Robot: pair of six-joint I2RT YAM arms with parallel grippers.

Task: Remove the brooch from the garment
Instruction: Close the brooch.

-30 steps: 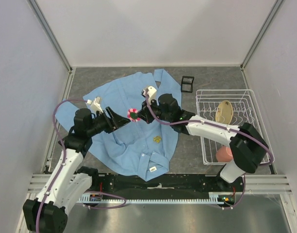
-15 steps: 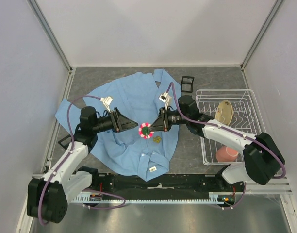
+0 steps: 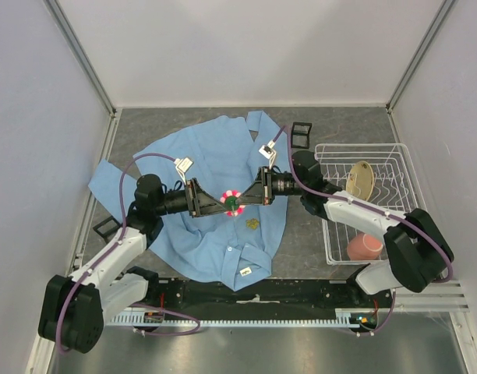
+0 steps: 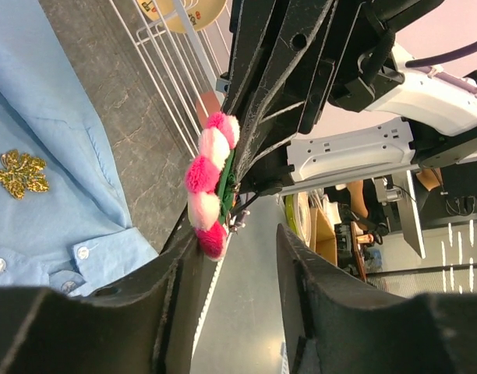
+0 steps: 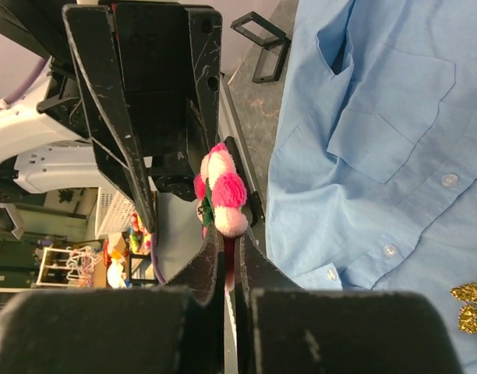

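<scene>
Right hand [image 5: 229,234]: clenched, fingers pressed close together, grasping the brooch [image 5: 221,189] by its near edge. The brooch shows edge-on in this view, a short column of pink and white tufts on a green backing.

Left hand [image 4: 240,234]: released, fingers spread with clear space between them, holding nothing. It faces the right hand tip to tip over the middle of the garment [image 3: 215,156]. From this hand the brooch lies straight ahead. It sits at the tip of one finger and not centred in the gap; whether it touches that finger cannot be told.

From overhead the brooch presents its round face upward. Judged from both wrist views, it is held up in the air, clear of the cloth. The shirt lies flat on the bench [image 3: 145,128] below, and the gold emblem [image 3: 253,225] is on the shirt front, just towards the arm bases from the brooch.

Assessment: the removal appears done, with the right hand in sole control. Any handover would need the left hand to re-centre on the disc's edge.
</scene>
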